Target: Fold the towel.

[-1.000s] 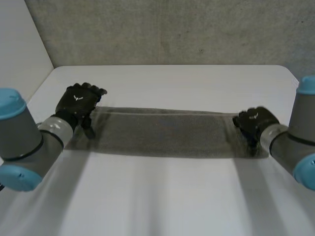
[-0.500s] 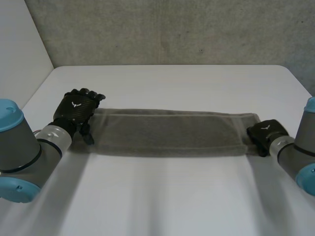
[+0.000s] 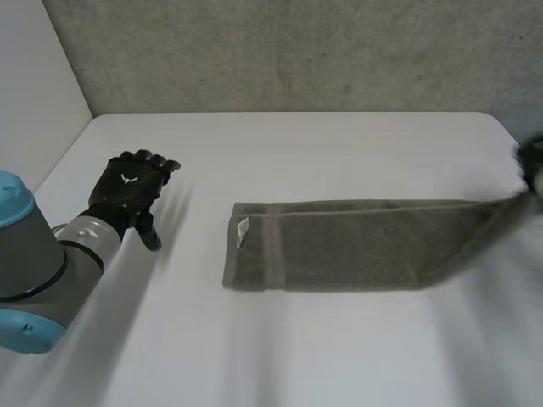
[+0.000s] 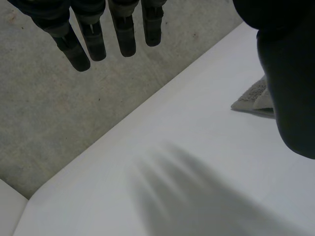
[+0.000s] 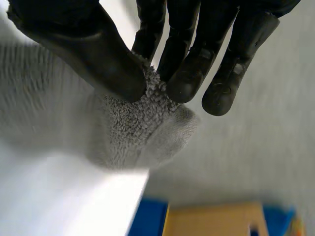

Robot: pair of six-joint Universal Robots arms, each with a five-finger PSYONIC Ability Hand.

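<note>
**Grey towel [image 3: 356,244] pinched at 1 end by the right hand [image 3: 533,157]; left hand [image 3: 131,188] free**

Nearest the camera, the white table [image 3: 297,356] lies bare. The left arm [image 3: 38,263] comes in over its near corner. Its hand hovers above the tabletop, well apart from the cloth. In the left wrist view the fingers [image 4: 123,34] hang straight and relaxed with nothing between them and the thumb. The towel's free corner lies on the table beyond the thumb.

Next comes the towel, a long narrow strip across the middle of the table, seemingly doubled along its length. Its free end rests flat, with a small white label [image 3: 243,231] showing. The other end rises towards the right hand at the table's far right side. In the right wrist view that hand grips the terry, squeezing a bunched fold between thumb [image 5: 93,54] and fingertips.

I judge the pinch is meant to carry this end across to the label end for a crosswise fold. The left hand seems to wait clear, ready to pin the loose end.

Nothing stands on the table between the 2 ends. The held end is close to the table edge, though, so slack could droop over it. Past that edge a blue shape [image 5: 147,216] and a tan shape [image 5: 216,219] are too blurred to name. Farthest off, a rough grey wall [image 3: 297,51] backs the table.
</note>
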